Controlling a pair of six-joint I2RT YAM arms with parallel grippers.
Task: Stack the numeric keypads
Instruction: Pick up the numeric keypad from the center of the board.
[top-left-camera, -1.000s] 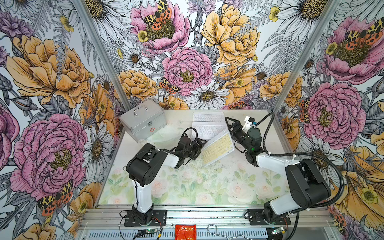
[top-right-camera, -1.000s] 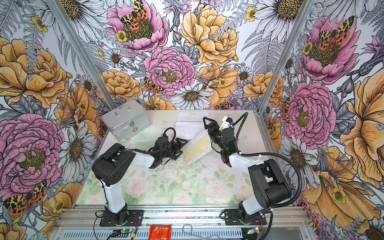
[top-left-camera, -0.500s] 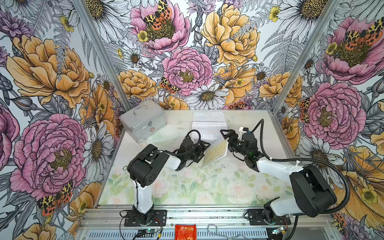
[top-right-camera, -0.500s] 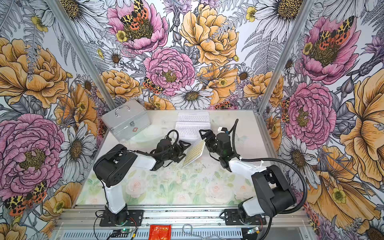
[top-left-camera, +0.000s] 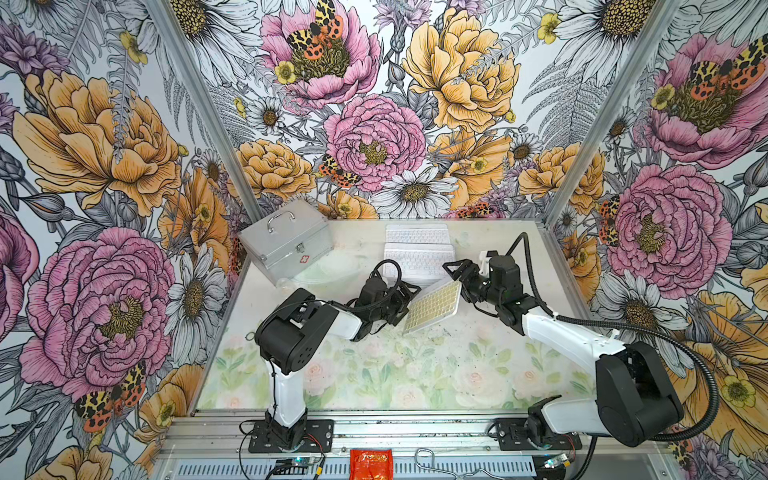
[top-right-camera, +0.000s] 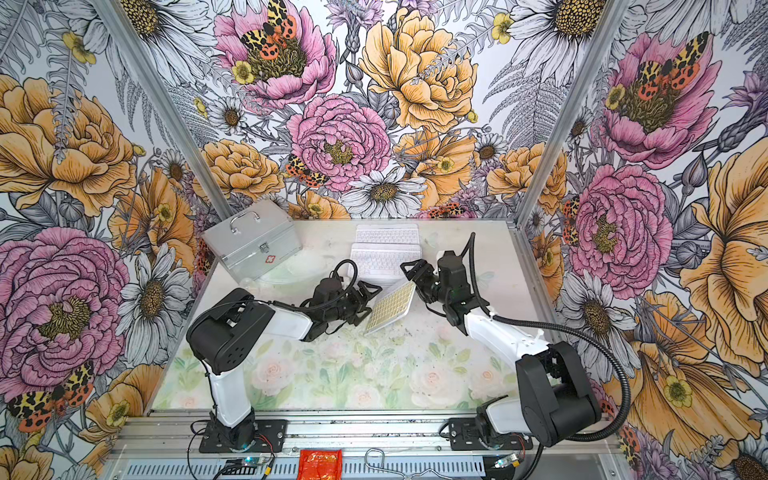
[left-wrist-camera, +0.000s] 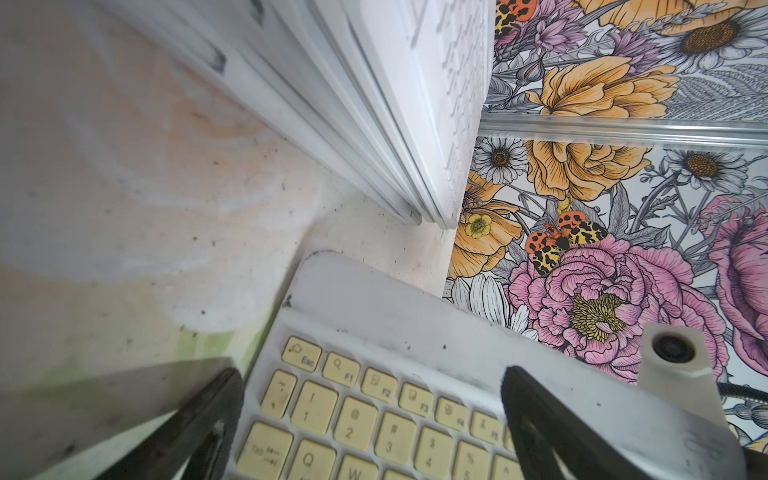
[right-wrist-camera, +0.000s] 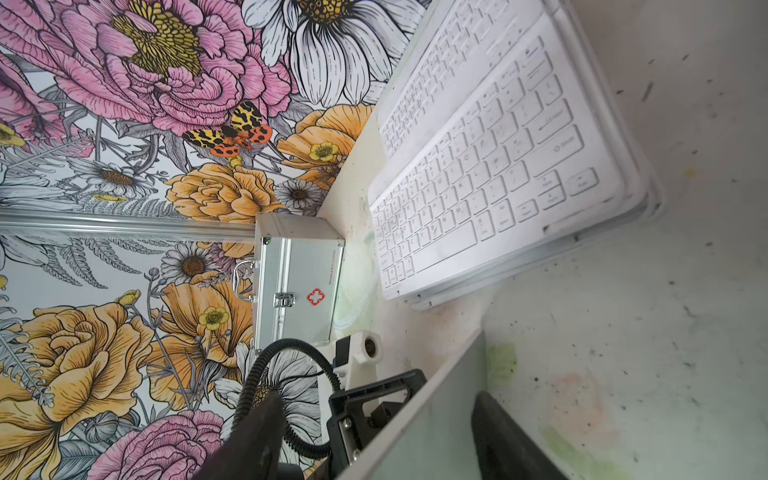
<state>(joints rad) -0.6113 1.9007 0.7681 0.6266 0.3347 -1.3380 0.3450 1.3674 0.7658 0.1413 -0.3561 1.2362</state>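
A yellow-keyed keypad stands tilted on its lower edge mid-table, between my two grippers. My left gripper is open wide at its left side. One of its fingers crosses the key face; the other sits beside the short edge. My right gripper is open and straddles the raised right edge. One finger is by the grey back and the other stands well clear on the key side. Behind lies a stack of white keypads.
A silver metal case with a handle stands at the back left corner. Another white keypad lies behind the stack, near the back wall. A red packet rests on the front rail.
The yellow keypad has tipped up from already tilted to more steeply tilted. My right gripper came down to its raised edge with narrower jaws. The left gripper shifted slightly right and stayed wide.
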